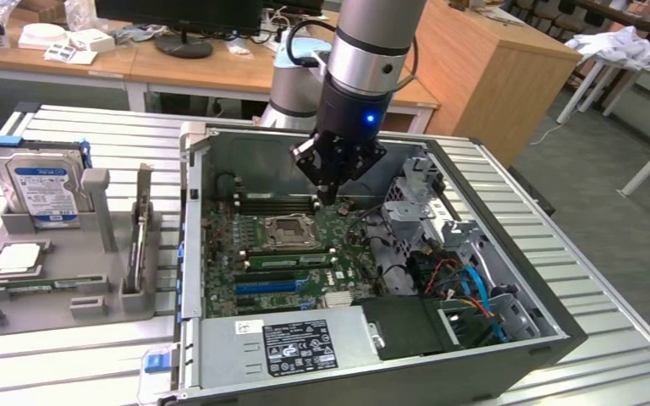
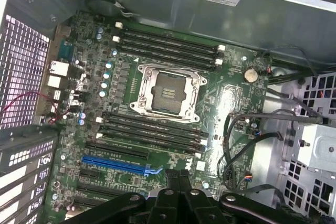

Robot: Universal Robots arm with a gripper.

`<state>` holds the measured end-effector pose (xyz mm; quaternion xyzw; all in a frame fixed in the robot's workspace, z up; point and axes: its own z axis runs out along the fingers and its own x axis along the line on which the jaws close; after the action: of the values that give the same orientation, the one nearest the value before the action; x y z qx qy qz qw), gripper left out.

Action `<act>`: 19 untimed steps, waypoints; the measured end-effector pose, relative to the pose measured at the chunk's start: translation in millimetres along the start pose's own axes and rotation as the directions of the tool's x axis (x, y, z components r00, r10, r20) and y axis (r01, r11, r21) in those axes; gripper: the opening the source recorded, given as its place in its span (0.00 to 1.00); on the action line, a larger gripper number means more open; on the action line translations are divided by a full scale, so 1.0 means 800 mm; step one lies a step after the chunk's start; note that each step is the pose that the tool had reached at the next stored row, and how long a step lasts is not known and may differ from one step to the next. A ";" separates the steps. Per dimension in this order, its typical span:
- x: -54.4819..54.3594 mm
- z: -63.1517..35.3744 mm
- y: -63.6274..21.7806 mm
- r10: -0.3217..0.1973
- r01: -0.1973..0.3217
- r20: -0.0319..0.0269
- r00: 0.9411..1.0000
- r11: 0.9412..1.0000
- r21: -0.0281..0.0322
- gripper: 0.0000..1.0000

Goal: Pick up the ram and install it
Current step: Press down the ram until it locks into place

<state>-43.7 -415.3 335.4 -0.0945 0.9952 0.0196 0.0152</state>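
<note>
**Tool over the open computer**

The tool (image 1: 327,200) is pressed together, holding nothing, low over the motherboard (image 2: 220,103). A thin green ram (image 1: 288,259) stick with dark chips sits in a slot beside the socket (image 1: 288,228). Labels are too small to read.

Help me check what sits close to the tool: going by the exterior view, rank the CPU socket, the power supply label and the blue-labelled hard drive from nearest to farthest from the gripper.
1. CPU socket: on the motherboard, just below the gripper in the picture.
2. Power supply label: at the case's near edge.
3. Hard drive: outside the case, in the grey holder on the exterior view's left.
</note>
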 end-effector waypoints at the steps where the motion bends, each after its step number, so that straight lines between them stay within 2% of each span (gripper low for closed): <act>1: 0.000 0.000 0.000 0.001 -0.001 0.000 1.000 1.000 0.000 0.11; 4: 0.000 0.000 0.000 0.007 -0.007 0.000 1.000 1.000 0.000 0.11; 7: 0.000 0.000 0.000 0.027 -0.027 -0.005 1.000 1.000 0.000 0.11; 9: 0.000 0.000 0.000 0.040 -0.040 -0.013 0.999 0.999 -0.001 0.11; 12: 0.000 0.000 0.000 0.051 -0.051 -0.032 0.998 0.999 -0.003 0.11; 13: 0.000 0.000 0.000 0.057 -0.057 -0.035 0.998 0.998 -0.004 0.11; 19: 0.000 0.000 0.000 0.101 -0.101 -0.033 0.994 0.995 -0.004 0.11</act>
<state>-43.7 -415.4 335.3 -0.0444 0.9988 0.0215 -0.0025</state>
